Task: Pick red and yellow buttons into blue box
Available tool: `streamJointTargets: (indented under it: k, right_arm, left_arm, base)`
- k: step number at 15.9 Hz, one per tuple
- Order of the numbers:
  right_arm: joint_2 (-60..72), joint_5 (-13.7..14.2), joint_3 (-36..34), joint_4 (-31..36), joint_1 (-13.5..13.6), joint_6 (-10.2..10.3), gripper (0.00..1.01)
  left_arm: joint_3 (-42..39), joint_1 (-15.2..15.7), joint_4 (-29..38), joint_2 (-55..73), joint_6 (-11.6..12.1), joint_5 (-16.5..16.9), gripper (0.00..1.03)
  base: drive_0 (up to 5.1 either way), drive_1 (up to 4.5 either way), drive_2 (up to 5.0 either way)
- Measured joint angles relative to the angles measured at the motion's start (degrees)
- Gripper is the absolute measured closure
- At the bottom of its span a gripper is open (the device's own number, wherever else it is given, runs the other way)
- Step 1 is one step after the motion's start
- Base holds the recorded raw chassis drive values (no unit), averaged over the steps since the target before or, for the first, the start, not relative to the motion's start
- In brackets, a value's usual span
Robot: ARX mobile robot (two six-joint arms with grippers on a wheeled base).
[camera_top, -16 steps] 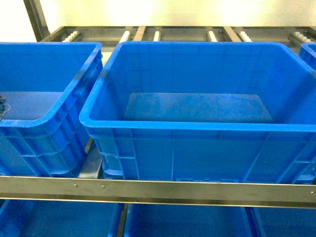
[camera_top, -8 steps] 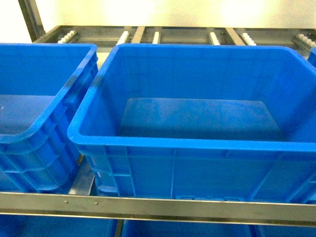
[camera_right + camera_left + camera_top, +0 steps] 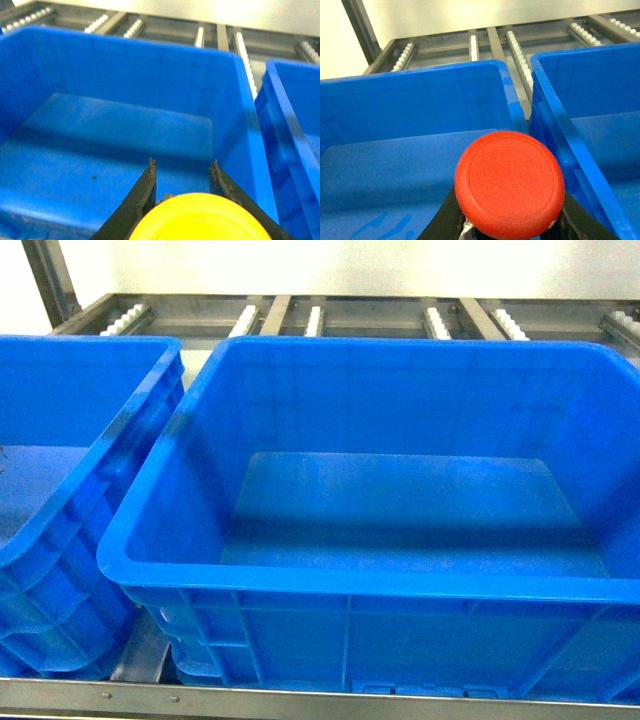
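The blue box [image 3: 330,585] fills the middle of the head view, and its floor is bare. Neither gripper shows in the head view. In the left wrist view my left gripper [image 3: 510,222] is shut on the red button [image 3: 510,182]. Its round cap hides the fingertips, and it hangs over the left-hand crate [image 3: 420,85]. The blue box's rim [image 3: 570,135] runs along the right of that view. In the right wrist view my right gripper [image 3: 182,172] is shut on the yellow button [image 3: 200,220], above the near part of the blue box [image 3: 125,135].
A second blue crate [image 3: 70,500] stands close against the box's left side. A third crate [image 3: 295,145] stands on its right. All rest on a metal roller rack [image 3: 320,315] with a steel front rail [image 3: 300,702].
The head view has moved in towards the rack. The blue box now looks larger and sits lower, and the lower shelf's crates have dropped out of sight.
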Motion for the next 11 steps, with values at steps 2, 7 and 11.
streamJointTargets:
  k: [2, 7, 11]
  right_arm:
    - [8.4, -1.7, 8.7, 3.8, -0.3, 0.0, 0.73]
    - [27.6, -4.2, 23.0, 2.1, 2.6, -2.7, 0.73]
    - [43.1, -5.8, 38.1, -3.7, 4.3, -5.1, 0.73]
  left_arm:
    - [0.0, 0.0, 0.0, 0.0, 0.0, 0.0, 0.78]
    - [0.0, 0.0, 0.0, 0.0, 0.0, 0.0, 0.78]
    - [0.0, 0.0, 0.0, 0.0, 0.0, 0.0, 0.78]
  base:
    - [0.0, 0.0, 0.0]
    - [0.0, 0.0, 0.0]
    - [0.0, 0.0, 0.0]
